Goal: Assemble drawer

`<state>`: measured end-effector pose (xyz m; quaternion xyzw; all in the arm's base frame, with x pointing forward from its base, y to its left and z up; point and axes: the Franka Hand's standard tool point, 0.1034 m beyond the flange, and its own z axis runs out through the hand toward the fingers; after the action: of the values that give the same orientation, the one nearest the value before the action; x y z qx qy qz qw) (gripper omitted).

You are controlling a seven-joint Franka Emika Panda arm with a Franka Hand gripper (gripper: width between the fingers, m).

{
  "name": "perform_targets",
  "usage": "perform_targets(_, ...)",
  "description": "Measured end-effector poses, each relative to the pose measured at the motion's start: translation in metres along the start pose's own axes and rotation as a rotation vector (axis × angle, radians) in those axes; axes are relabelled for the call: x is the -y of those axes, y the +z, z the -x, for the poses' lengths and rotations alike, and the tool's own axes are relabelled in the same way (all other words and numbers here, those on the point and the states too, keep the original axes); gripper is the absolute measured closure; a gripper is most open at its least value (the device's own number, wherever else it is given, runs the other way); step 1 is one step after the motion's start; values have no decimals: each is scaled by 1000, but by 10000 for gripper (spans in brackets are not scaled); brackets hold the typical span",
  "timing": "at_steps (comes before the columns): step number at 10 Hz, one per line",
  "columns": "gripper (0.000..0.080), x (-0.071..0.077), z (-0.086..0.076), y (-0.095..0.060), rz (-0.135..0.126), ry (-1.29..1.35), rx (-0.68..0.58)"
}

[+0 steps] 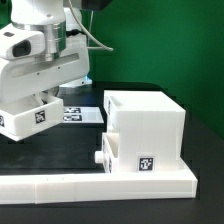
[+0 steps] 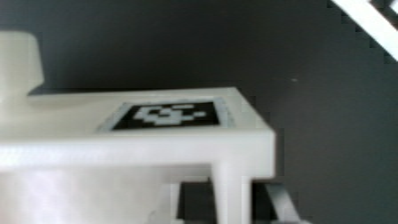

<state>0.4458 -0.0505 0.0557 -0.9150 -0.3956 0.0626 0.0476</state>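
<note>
The big white box shell stands at the exterior view's right, against the front rail, with a marker tag on its near face. The smaller white tray is at the exterior view's left, under my gripper. In the wrist view the tray fills the lower left of the frame, with its tag facing the camera and a knob-like stub at one corner. My gripper is shut on a thin white wall of the tray. I cannot tell whether the tray rests on the table or hangs just above it.
The marker board lies flat on the black table between the tray and the box shell. A low white rail runs along the table's front edge. A green backdrop stands behind.
</note>
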Motion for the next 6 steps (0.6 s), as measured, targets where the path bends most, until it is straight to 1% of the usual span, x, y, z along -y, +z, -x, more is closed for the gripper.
perform_targets(2,757,-13,-9,-8,22,-221,15)
perform_targets(3,757,-15,-13,-12,44,-321,33)
perform_targets(4,757,-15,-10,-10,39,-389,36)
perform_targets(6,757,-16,-9,-10,37,-500,41)
